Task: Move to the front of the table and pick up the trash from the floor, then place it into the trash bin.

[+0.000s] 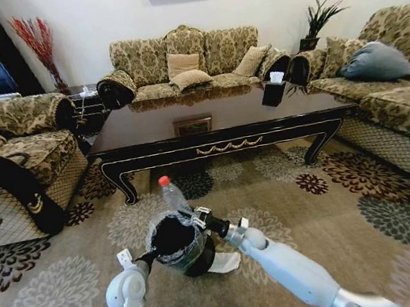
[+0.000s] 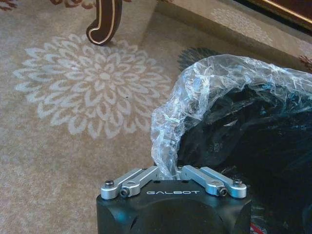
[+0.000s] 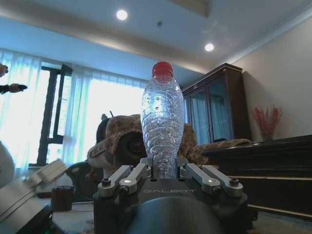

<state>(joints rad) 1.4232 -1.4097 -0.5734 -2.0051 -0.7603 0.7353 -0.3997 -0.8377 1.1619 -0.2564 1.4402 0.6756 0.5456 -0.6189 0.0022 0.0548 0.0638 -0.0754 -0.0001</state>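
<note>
main risk as i see it: the bottle is pinched low near its base by the right gripper, so it could tip or slip out and land on the carpet instead of in the bin. it sticks up from the jaws, red cap on top, right beside the bin's rim, in front of the table. left gripper is clamped on the bin's liner; if that thin plastic tears or pulls off, the bin could shift. a white napkin lies on the floor touching the bin.
</note>
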